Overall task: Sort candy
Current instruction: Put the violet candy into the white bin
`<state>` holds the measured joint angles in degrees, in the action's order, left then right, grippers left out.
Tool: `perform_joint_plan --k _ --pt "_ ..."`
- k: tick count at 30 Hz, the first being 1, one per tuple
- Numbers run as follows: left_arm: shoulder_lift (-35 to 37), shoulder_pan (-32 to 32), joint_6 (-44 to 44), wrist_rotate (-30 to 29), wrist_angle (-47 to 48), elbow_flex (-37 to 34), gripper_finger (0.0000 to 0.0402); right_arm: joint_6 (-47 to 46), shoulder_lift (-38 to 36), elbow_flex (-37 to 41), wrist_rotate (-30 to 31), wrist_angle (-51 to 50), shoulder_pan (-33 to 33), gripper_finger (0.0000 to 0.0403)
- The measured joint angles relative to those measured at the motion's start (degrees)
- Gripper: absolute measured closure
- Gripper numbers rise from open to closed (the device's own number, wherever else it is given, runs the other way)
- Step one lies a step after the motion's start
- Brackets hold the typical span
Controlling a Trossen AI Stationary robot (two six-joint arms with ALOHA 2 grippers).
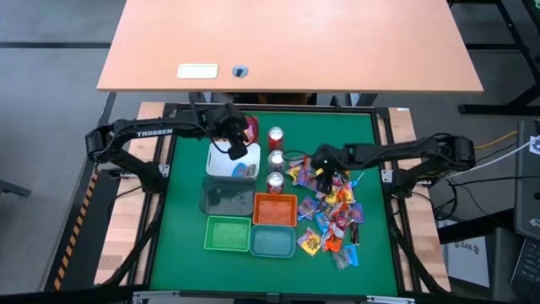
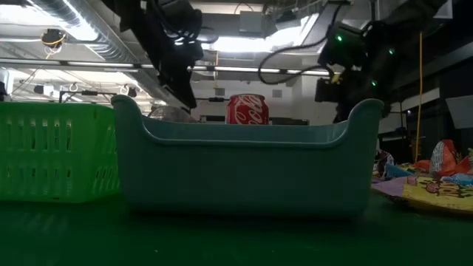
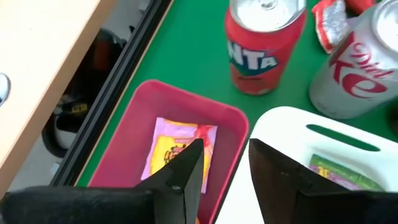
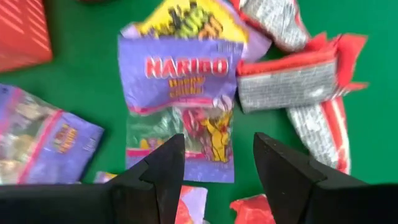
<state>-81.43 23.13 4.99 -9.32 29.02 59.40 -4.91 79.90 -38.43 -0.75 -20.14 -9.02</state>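
Note:
The candy (image 1: pixel 333 215) lies as a heap of small wrapped packets on the green mat at the right; the low view shows its edge (image 2: pixel 436 185). My right gripper (image 1: pixel 324 176) hangs open just above the heap's far end, its fingers (image 4: pixel 161 177) to either side of a purple Haribo packet (image 4: pixel 180 93) without touching it. My left gripper (image 1: pixel 239 150) is open above the meeting rims of a pink bin (image 3: pixel 137 118) and a white bin (image 3: pixel 292 121). A pink-and-yellow packet (image 3: pixel 177 146) lies flat in the pink bin, and a green one (image 3: pixel 339 174) in the white bin.
Three cans (image 1: pixel 275 160) stand in a row between the bins and the heap. Nearer the front sit a dark clear bin (image 1: pixel 226 196), an orange bin (image 1: pixel 275 209), a green bin (image 1: pixel 228 233) and a teal bin (image 1: pixel 272 241). A wooden desk (image 1: pixel 287 42) stands beyond the far edge.

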Motion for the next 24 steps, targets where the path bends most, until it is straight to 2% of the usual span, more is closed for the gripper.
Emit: perform_joint_plan --k 10,18,21,24 --pt "0.0 -3.4 0.0 0.0 -1.1 0.0 0.0285 0.0 0.0 6.6 0.3 8.8 0.0 0.0214" --pt "0.0 -5.6 -0.1 0.0 -5.2 0.0 0.0285 0.4 3.5 7.6 0.3 11.6 0.0 0.0217" --pt "0.0 -6.1 -0.1 0.0 -6.0 0.0 0.0285 0.4 4.8 7.6 0.4 12.6 0.0 0.0236" --pt "0.0 -6.5 -0.1 0.0 -6.3 0.0 0.0285 0.6 5.0 7.6 0.6 13.5 0.0 0.0272"
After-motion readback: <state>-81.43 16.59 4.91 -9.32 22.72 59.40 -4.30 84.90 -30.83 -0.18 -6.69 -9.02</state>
